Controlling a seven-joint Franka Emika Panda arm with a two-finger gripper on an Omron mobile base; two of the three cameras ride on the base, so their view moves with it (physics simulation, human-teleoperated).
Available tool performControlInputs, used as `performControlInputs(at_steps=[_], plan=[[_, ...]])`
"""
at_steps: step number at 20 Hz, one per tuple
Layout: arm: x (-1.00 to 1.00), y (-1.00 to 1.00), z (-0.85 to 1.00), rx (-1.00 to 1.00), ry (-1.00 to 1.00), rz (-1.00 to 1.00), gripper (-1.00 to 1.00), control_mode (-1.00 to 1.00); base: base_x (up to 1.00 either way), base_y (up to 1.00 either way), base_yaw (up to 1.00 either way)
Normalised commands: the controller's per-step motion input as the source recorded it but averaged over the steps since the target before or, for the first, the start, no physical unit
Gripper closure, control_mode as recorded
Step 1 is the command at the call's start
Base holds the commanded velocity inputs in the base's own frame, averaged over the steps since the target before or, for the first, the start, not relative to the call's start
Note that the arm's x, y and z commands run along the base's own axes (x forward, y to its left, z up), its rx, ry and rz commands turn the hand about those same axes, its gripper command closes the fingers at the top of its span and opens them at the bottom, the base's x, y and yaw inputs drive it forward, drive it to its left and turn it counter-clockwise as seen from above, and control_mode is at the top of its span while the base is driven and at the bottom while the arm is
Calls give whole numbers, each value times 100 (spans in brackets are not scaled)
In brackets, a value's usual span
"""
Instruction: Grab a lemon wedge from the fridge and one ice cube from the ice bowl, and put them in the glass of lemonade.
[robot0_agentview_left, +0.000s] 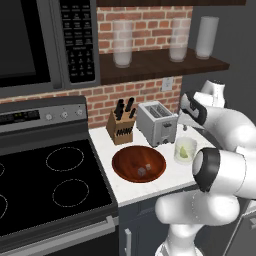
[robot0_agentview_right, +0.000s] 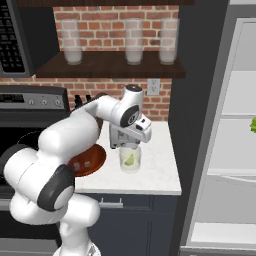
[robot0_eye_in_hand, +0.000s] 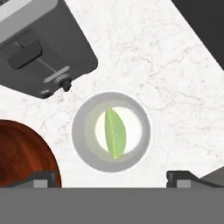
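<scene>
The glass of lemonade (robot0_agentview_left: 184, 150) (robot0_agentview_right: 130, 159) (robot0_eye_in_hand: 111, 133) stands on the white counter, right of the ice bowl (robot0_agentview_left: 138, 164) (robot0_agentview_right: 89, 161) (robot0_eye_in_hand: 22, 153). A yellow-green lemon wedge (robot0_agentview_left: 183, 153) (robot0_agentview_right: 130, 160) (robot0_eye_in_hand: 114, 132) floats inside the glass. Two pale ice cubes (robot0_agentview_left: 142, 171) lie in the bowl. My gripper (robot0_agentview_right: 129, 146) (robot0_eye_in_hand: 113, 178) hangs directly above the glass, open and empty, its fingertips (robot0_eye_in_hand: 43, 177) spread wider than the rim. The fridge (robot0_agentview_right: 200, 100) stands open on the right, showing white shelves.
A silver toaster (robot0_agentview_left: 157, 122) (robot0_eye_in_hand: 39, 43) sits just behind the glass and a knife block (robot0_agentview_left: 120, 127) stands beside it. The black stove (robot0_agentview_left: 50, 180) is at left. Tall frosted glasses (robot0_agentview_left: 122, 42) line the shelf above. A leafy green bunch (robot0_agentview_right: 253, 125) sits in the fridge.
</scene>
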Motion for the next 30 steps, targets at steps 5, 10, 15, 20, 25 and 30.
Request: performControlInputs(at_steps=[5,10,15,20,25,30], plan=[[-28,3,29,1,-9,0,-100,-100,0,0,0],[-20,31,24,0,-2,7,-100,-100,0,0,0],[-11,60,6,0,0,9,-100,-100,0,0,0],[0,78,0,-1,6,13,-100,-100,0,0,0],[0,87,0,-8,19,22,-100,-100,0,0,0],[0,77,-7,-12,20,20,-100,-100,0,0,0]])
